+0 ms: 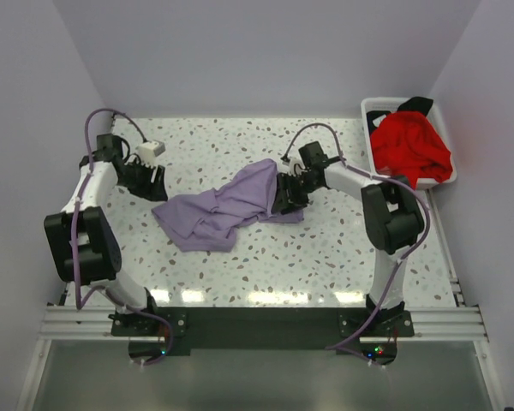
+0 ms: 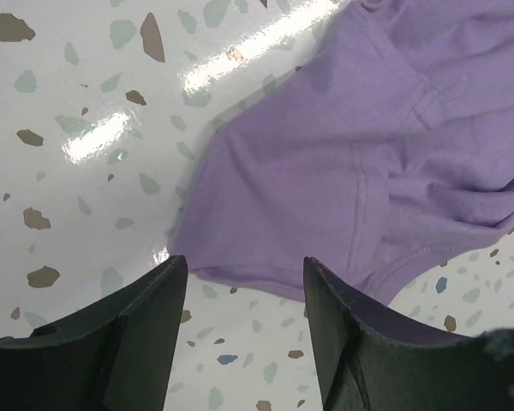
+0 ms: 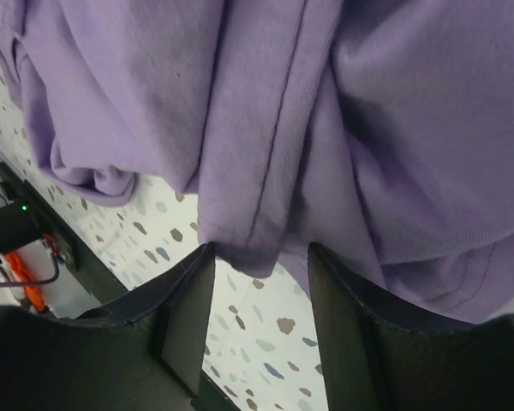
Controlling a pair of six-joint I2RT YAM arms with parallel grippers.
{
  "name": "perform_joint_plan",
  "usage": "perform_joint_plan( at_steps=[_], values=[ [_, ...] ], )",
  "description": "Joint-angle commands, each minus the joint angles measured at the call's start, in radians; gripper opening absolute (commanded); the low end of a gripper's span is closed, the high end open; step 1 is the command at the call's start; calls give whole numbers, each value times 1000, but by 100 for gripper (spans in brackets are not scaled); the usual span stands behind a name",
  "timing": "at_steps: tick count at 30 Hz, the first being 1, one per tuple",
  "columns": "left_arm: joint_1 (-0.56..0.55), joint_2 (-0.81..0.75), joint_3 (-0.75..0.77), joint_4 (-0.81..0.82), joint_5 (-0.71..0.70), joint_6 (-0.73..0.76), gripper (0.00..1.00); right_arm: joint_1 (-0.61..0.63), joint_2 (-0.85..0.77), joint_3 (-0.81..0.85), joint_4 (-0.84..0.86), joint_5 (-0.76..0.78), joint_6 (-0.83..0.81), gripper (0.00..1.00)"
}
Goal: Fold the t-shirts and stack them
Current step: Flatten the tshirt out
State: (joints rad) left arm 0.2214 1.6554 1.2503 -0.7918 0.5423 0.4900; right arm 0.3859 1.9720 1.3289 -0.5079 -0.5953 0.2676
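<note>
The lavender-purple t-shirt (image 1: 227, 205) lies crumpled in the middle of the speckled table. My left gripper (image 1: 154, 184) is open just off its left edge. In the left wrist view the shirt's hem (image 2: 368, 145) lies just beyond the open gripper (image 2: 244, 274), with bare table between the jaws. My right gripper (image 1: 284, 197) is at the shirt's right end. In the right wrist view it (image 3: 261, 253) is open, and a folded edge of the shirt (image 3: 325, 111) hangs at the gap between the fingertips. The red t-shirt (image 1: 409, 145) and a black one (image 1: 415, 104) sit in the basket.
The white plastic basket (image 1: 379, 104) stands at the back right corner against the right wall. Walls close the table at the back and both sides. The arms' bases and a metal rail (image 1: 257, 321) run along the near edge.
</note>
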Motion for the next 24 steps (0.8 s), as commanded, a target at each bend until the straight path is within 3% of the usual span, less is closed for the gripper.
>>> perform_joint_plan(
  at_steps=[1, 9, 15, 17, 18, 19, 24],
  values=[
    [-1, -57, -20, -14, 1, 16, 62, -1, 25, 65, 58, -57, 58, 50],
    [-1, -65, -43, -9, -16, 22, 62, -2, 48, 87, 54, -106, 87, 40],
    [1, -68, -38, -55, 10, 79, 64, -2, 5, 29, 22, -129, 78, 26],
    [1, -74, -43, -121, 50, 169, 66, -4, -18, 6, 17, -129, 67, 14],
    [-2, -77, -49, -141, 68, 201, 66, -7, -22, 4, 13, -121, 58, 3],
    [-5, -88, -69, -164, 68, 243, 66, -10, -27, 6, 2, -113, 41, 0],
    [-95, -144, -179, -127, -65, 308, 60, -56, -48, 35, -41, -60, -25, 0]
  ],
)
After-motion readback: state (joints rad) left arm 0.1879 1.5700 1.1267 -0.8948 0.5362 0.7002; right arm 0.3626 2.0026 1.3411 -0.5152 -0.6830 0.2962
